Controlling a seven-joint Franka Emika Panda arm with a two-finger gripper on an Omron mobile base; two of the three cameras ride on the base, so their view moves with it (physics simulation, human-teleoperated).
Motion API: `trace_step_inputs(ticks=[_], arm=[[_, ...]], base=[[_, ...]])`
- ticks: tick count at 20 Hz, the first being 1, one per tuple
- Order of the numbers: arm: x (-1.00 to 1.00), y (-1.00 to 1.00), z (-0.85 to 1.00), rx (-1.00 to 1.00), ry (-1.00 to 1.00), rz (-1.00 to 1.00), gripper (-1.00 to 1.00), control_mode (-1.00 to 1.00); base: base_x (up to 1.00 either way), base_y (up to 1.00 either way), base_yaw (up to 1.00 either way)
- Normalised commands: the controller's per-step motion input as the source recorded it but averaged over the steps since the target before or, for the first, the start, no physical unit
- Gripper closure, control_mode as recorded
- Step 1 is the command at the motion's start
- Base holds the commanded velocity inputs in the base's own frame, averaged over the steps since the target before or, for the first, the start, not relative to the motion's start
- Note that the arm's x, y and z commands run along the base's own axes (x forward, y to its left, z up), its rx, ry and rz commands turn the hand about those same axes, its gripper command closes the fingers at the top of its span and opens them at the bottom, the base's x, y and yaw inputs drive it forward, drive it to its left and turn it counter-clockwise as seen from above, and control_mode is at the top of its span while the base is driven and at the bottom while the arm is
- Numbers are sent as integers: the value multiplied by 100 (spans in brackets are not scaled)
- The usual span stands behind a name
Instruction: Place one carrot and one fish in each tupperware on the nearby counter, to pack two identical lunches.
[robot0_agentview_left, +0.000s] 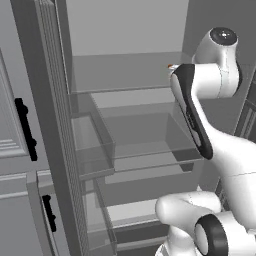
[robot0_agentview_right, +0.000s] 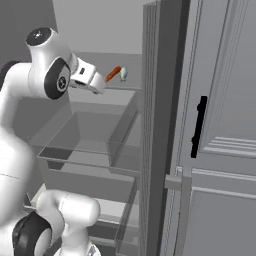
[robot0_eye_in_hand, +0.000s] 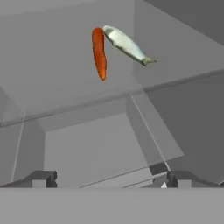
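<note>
Reaching into the open fridge, jaws spread and empty.

Gripper (robot0_eye_in_hand: 109, 178) aimed at upper shelf (robot0_eye_in_hand: 52, 87) where carrot (robot0_eye_in_hand: 99, 52) and fish (robot0_eye_in_hand: 127, 44) lay, tips touching. Risk judged: could nudge fish or pinch both together; might also clip the clear drawer (robot0_agentview_right: 85, 145) below.

carrot (robot0_eye_in_hand: 99, 52): bright orange
fish (robot0_eye_in_hand: 127, 44): pale silvery-green, whitish belly
shelf (robot0_eye_in_hand: 57, 87): plain grey
drawer (robot0_agentview_right: 85, 145): translucent grey
door handle (robot0_agentview_right: 198, 127): black, on grey panelled door
arm (robot0_agentview_left: 210, 75): white, dark joints

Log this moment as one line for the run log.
gripper open, empty | carrot and fish on fridge shelf ahead, ungrasped
</note>
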Motion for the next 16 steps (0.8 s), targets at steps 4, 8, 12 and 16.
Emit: trace_step_inputs(ticks=[4,8,12,16], arm=[[77,-18,0,0,11,0,-100,-100],[92,0,-2,0,1,0,-100,-100],[86,0,-20,0,3,0,-100,-100],[86,-1,-38,0,0,0,-100,-100]], base=[[0,0,0],[0,0,0],[0,0,0],[0,0,0]])
